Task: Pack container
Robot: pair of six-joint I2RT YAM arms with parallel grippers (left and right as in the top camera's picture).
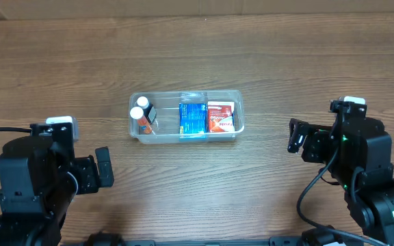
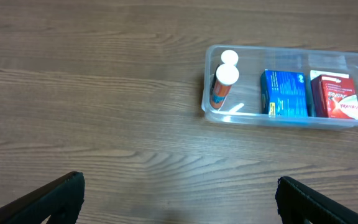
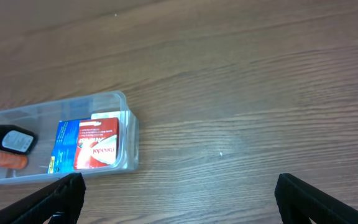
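Note:
The clear plastic container lies at the table's middle. In it stand two white-capped bottles at its left end, a blue box in the middle and a red-and-white box at its right end. My left gripper is high above the table on the left, open and empty, well short of the container. On the right, my right gripper is open and empty too, a short way off the container's right end. Both wrist views show bare wood between the fingers.
Brown wood-grain tabletop runs all round the container. The two arms' black bodies fill the lower corners of the overhead view.

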